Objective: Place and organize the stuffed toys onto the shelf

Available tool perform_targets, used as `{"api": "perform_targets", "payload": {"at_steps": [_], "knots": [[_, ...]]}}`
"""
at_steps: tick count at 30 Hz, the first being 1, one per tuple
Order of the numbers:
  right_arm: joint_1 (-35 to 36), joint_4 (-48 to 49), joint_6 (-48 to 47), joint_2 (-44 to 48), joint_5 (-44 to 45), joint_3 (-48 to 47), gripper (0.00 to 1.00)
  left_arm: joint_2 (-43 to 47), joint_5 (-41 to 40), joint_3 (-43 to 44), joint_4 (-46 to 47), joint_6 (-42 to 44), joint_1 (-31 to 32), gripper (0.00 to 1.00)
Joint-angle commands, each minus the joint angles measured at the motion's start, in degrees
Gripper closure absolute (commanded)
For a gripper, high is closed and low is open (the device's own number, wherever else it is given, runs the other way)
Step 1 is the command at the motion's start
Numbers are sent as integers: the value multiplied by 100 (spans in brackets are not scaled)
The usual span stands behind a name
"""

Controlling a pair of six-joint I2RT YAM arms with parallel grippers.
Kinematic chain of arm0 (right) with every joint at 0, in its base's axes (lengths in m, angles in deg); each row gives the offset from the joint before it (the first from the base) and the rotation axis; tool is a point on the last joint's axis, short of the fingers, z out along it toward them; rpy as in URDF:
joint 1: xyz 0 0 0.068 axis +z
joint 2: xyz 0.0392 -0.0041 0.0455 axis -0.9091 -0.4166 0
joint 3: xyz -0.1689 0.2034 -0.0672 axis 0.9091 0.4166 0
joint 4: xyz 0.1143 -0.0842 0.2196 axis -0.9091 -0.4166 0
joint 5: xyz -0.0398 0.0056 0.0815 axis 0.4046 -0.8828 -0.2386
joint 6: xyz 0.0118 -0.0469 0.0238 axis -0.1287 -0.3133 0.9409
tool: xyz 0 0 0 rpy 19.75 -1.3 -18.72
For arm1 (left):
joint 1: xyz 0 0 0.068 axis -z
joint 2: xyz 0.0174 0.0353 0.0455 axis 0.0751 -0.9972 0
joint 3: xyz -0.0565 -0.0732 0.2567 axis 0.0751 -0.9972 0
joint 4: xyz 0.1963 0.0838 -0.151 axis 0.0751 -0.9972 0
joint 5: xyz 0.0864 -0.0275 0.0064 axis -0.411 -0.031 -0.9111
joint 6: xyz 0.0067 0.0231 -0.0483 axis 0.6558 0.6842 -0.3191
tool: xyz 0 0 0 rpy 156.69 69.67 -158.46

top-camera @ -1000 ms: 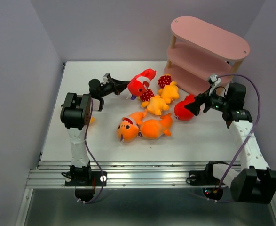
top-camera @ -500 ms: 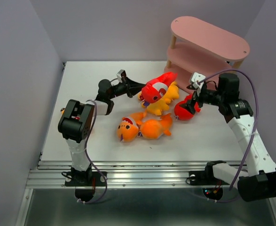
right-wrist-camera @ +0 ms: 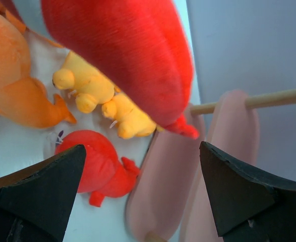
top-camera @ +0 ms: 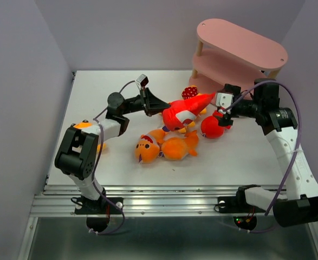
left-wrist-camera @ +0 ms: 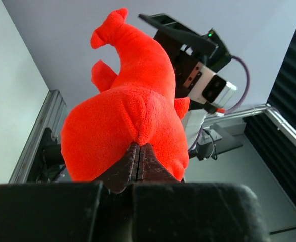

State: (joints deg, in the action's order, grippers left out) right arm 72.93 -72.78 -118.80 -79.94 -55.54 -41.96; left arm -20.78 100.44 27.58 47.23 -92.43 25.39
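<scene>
My left gripper (top-camera: pixel 160 106) is shut on a red shark (top-camera: pixel 185 110), which hangs above the pile of toys with its tail toward the pink shelf (top-camera: pixel 240 51). In the left wrist view the shut jaws (left-wrist-camera: pixel 138 151) pinch the shark's plush (left-wrist-camera: pixel 127 111). My right gripper (top-camera: pixel 220 112) stands open just right of the held shark's tail, and its fingers hold nothing (right-wrist-camera: pixel 142 186). Below it a second red shark (right-wrist-camera: pixel 90 161) lies on the table against the shelf's bottom board (right-wrist-camera: pixel 170 176). Yellow figures (right-wrist-camera: pixel 87 85) lie under the held shark (right-wrist-camera: pixel 127 55).
Two orange sharks (top-camera: pixel 148 149) (top-camera: pixel 180 146) lie side by side in front of the pile. A red white-dotted part (top-camera: pixel 189 92) shows behind the held shark. A small orange toy (top-camera: pixel 84 125) peeks out by the left arm. Grey walls close in on three sides.
The left gripper has lifted the red shark and carried it right toward the shelf. The right gripper has risen, still open.
</scene>
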Motion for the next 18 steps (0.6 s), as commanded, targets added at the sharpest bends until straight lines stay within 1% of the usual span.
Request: {"api": "perform_targets", "payload": {"at_steps": [1,2,5,10,12,13,14,15,16,17,18], "knots": [[-17,-612,-796,-38,-686,-609,0,538,404,-137,-152,620,19,100],[-17,-830,-857,-47,-887,-740,0,660,474,-146,-510,838,19,100],[-17,-1287,-1016,6,-1282,-1012,0,881,563,-164,-1109,1252,19,100],[-17,-2017,-1315,-55,-1934,-1031,0,1039,616,-190,-1199,1245,45,100],[35,-2124,-1315,-161,-2136,-987,0,1083,624,-164,-1234,1236,80,100],[36,-2133,-1306,-170,-2145,-892,0,1110,625,-155,-1252,1244,98,100],[36,-1898,-1036,-126,-2119,-812,0,1162,616,-146,-1313,1253,133,100],[36,-1653,-1034,-56,-2067,-716,0,1180,616,-155,-1348,1262,133,100],[36,-1328,-546,23,-2005,-480,0,1206,616,-155,-1392,1288,177,100],[36,-829,-376,102,-1874,-391,0,1250,616,-173,-1480,1341,194,100],[36,-815,-340,103,-1838,-390,0,1277,607,-199,-1515,1359,203,100]]}}
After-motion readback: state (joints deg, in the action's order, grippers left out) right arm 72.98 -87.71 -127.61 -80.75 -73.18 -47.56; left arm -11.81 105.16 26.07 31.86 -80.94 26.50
